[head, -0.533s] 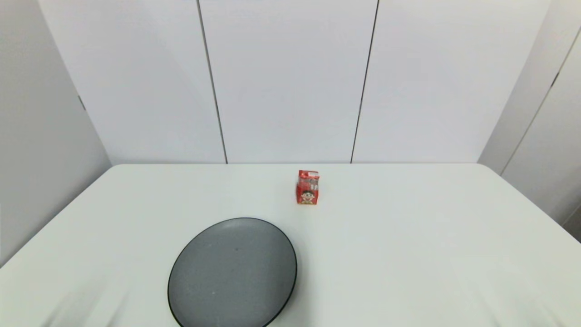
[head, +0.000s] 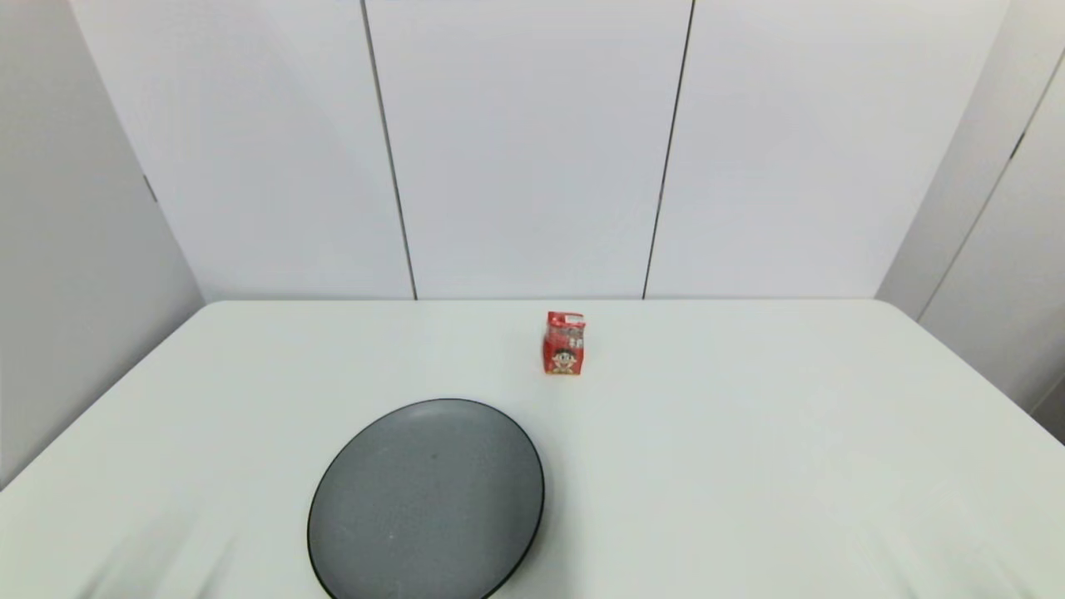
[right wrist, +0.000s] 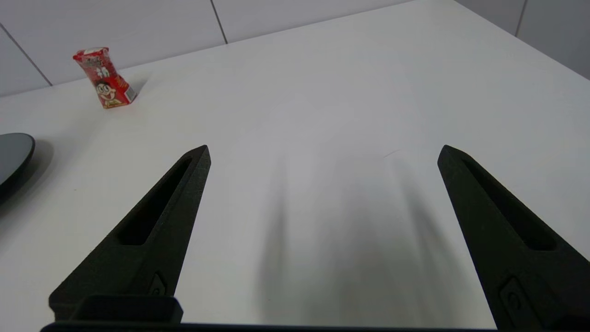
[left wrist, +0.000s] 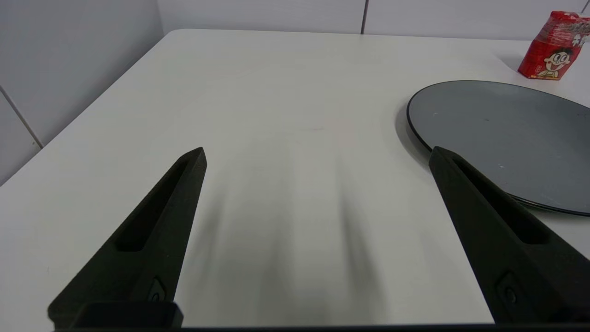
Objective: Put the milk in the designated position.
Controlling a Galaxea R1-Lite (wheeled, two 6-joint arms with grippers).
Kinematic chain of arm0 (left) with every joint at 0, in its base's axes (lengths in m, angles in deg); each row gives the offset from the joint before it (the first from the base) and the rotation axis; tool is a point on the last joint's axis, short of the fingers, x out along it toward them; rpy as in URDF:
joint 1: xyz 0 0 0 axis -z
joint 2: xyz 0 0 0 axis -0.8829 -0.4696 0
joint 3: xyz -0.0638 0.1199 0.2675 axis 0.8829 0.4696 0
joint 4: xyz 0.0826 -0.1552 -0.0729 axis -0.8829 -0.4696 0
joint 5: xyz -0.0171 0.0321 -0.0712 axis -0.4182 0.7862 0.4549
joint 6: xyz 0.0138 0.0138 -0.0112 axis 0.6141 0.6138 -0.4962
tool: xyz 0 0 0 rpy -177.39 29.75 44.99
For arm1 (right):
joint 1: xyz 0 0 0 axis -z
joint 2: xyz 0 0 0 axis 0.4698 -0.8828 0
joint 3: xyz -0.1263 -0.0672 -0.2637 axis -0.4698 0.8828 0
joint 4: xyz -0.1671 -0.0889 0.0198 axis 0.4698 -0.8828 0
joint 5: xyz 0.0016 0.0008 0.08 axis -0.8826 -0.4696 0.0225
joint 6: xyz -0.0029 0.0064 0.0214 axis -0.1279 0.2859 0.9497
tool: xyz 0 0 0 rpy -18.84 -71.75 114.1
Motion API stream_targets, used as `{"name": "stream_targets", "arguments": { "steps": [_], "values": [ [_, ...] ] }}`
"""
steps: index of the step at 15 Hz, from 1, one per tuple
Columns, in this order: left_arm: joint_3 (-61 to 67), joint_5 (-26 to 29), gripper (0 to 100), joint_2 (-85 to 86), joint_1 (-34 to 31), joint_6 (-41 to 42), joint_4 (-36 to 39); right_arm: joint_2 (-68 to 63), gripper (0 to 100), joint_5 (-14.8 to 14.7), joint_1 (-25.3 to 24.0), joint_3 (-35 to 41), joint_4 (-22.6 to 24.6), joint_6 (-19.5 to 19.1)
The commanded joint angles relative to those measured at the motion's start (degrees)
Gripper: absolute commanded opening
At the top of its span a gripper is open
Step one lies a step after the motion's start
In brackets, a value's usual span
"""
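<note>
The milk (head: 565, 344), a small red carton with a cartoon child's face, stands upright near the table's far edge, a little right of centre. It also shows far off in the left wrist view (left wrist: 553, 46) and the right wrist view (right wrist: 105, 78). My left gripper (left wrist: 318, 154) hovers open over bare tabletop near the front left, nothing between its fingers. Over bare tabletop at the front right, my right gripper (right wrist: 324, 152) is open and empty too. Neither arm shows in the head view. The designated position is unmarked plain tabletop; I cannot tell where it lies.
A large round dark grey plate (head: 426, 499) lies at the front, left of centre, its rim near the left gripper (left wrist: 417, 133) and at the edge of the right wrist view (right wrist: 18, 157). White wall panels stand behind the table (head: 790, 433).
</note>
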Motion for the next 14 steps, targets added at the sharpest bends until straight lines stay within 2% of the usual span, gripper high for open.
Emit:
{"name": "stream_targets", "arguments": {
  "steps": [1, 6, 8, 10, 11, 14],
  "values": [
    [0.0, 0.0, 100, -0.1, -0.1, 0.0, 0.0, -0.1, 100, 0.0, 0.0, 0.0, 0.0, 0.1],
    [-0.4, -0.4, 100, -0.2, -0.1, 0.1, -0.3, -0.1, 100, 0.0, 0.0, 0.0, 0.0, 0.1],
    [-5.8, 0.3, 100, -5.0, -0.2, 2.3, -0.2, -0.1, 100, 0.0, 0.0, 0.0, 0.0, 0.1],
    [-14.9, 2.6, 100, -17.4, -0.8, 7.4, 0.1, -0.1, 100, 0.0, 0.0, 0.0, 0.0, 0.1],
    [-19.8, 5.7, 100, -24.1, -0.9, 7.8, 0.2, 0.0, 100, 0.0, 0.0, 0.0, 0.0, 0.1],
    [-36.1, 24.3, 100, -47.2, -0.5, 15.5, 0.1, -0.1, 100, 0.0, 0.0, 0.0, 0.0, 0.1]
  ]
}}
